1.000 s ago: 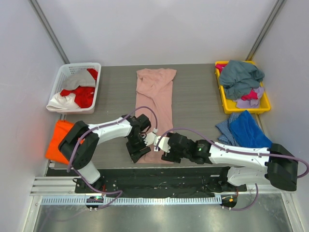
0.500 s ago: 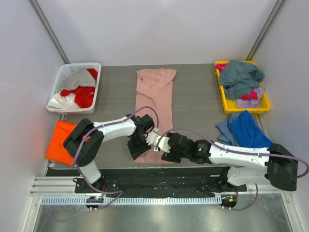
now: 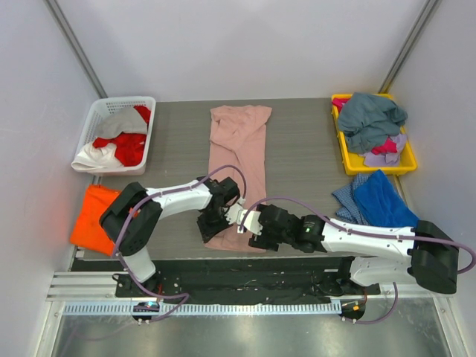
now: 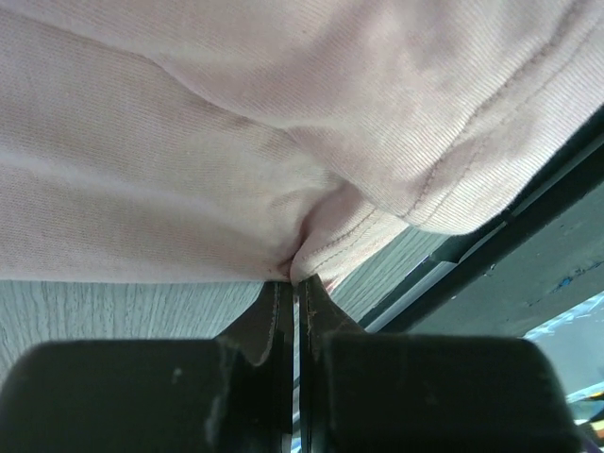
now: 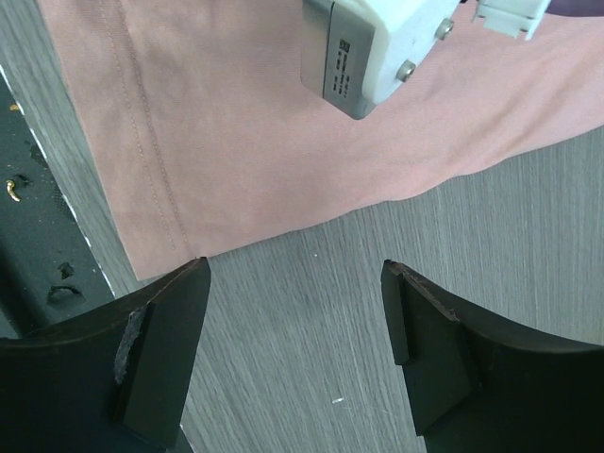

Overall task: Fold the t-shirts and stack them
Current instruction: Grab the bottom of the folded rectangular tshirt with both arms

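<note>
Hem of the pink shirt [image 3: 239, 145] is pinched at its near-left corner by the left gripper [image 4: 294, 278]. The fingers are shut tight on a small fold of cloth, with the stitched edge just beside the tips. The shirt lies lengthwise down the middle of the worktop [image 3: 305, 149], folded narrow, with the collar end far and the hem at the near edge.

Change over the last second: the left gripper crept slightly away from the near edge and the arm's elbow swung right. The cloth at that corner now looks a little bunched.

The right gripper [image 5: 293, 274] has held its place. Its fingers are wide apart and hover at the near-right hem corner, with bare worktop between them and only one finger at the cloth edge. It has no grip yet.

Judgement: one corner is secured and the other is pending. The end-to-end fold probably cannot start evenly until the right side closes on cloth.

Elsewhere, the orange shirt [image 3: 91, 216] lies at the worktop's left edge. The blue shirt [image 3: 383, 201] lies at the right, near the yellow tray [image 3: 407, 160] holding more shirts.
</note>
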### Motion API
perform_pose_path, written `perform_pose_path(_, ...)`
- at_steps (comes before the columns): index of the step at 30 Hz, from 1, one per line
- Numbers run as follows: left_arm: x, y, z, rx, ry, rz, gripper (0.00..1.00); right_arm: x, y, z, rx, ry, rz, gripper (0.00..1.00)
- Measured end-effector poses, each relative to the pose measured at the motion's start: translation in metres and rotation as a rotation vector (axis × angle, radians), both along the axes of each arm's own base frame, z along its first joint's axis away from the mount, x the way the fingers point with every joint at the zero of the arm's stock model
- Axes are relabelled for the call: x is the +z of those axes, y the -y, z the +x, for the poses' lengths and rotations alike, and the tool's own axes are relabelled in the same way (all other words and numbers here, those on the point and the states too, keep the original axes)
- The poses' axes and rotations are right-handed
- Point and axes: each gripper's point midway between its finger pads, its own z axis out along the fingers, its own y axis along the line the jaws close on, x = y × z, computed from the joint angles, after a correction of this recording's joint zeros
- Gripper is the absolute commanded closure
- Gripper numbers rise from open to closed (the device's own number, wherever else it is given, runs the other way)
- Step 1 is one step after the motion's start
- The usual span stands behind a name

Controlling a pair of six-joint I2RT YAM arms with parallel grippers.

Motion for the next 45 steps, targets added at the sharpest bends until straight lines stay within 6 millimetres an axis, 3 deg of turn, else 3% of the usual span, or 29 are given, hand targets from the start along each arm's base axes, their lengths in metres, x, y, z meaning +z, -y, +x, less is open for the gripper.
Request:
perform_pose_path(7,0.003,0.006,-0.001,-0.039,0.007,-0.055,1.00,-0.007,-0.002,-0.008,0.028,-0.029,-0.014,0.20)
perform_pose_path(22,0.004,0.013,0.000,-0.064,0.011,-0.094,1.00,-0.027,-0.012,-0.043,0.153,-0.097,-0.080,0.23)
perform_pose_path(45,0.008,0.018,0.008,-0.082,0.058,-0.128,1.00,-0.042,-0.012,-0.040,0.179,-0.080,-0.148,0.31)
